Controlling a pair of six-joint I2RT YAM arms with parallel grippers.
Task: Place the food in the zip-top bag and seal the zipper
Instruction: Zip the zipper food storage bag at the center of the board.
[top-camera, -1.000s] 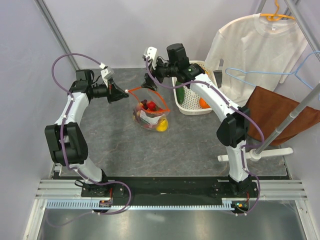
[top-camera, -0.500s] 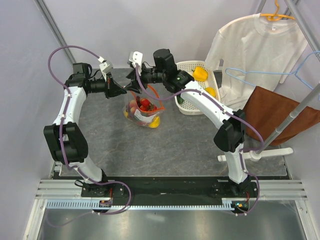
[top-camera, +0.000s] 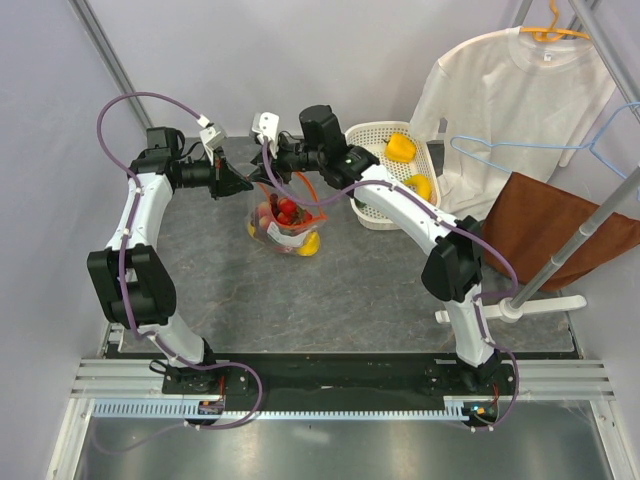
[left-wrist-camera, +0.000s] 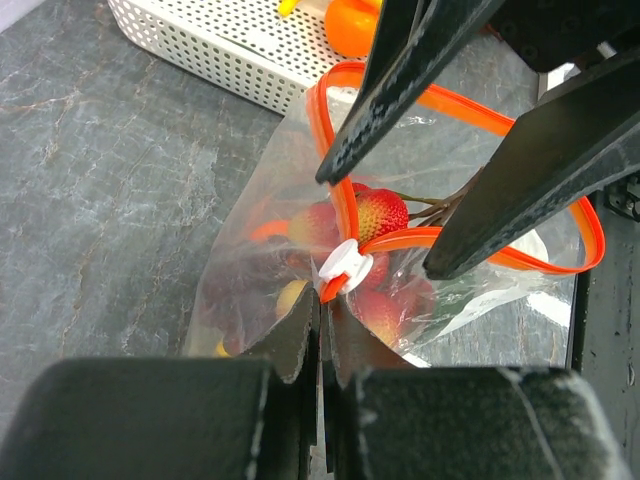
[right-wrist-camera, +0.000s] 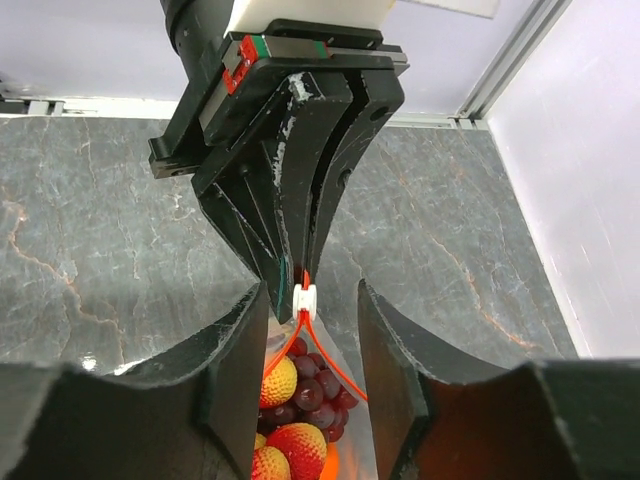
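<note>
The clear zip-top bag (top-camera: 285, 228) hangs just above the table with its mouth open. Inside is the food: red-yellow strawberries (right-wrist-camera: 280, 380), a dark grape bunch (right-wrist-camera: 316, 396) and a yellow fruit (top-camera: 308, 245). My left gripper (left-wrist-camera: 322, 305) is shut on the end of the orange-red zipper (left-wrist-camera: 460, 105), right behind its white slider (left-wrist-camera: 345, 265). My right gripper (right-wrist-camera: 312, 290) straddles that slider from the other side. Its fingers (right-wrist-camera: 235, 350) stand apart with gaps on both sides of the slider and touch nothing.
A white slotted basket (top-camera: 375, 215) stands to the right of the bag with yellow fruits (top-camera: 400, 148) and an orange one (left-wrist-camera: 352, 22) in it. A white T-shirt (top-camera: 500, 90), hangers and a brown cloth (top-camera: 560, 230) hang at the right.
My right gripper has moved left along the bag's mouth and narrowed its jaws around the slider. The left gripper has drawn the bag slightly left.
</note>
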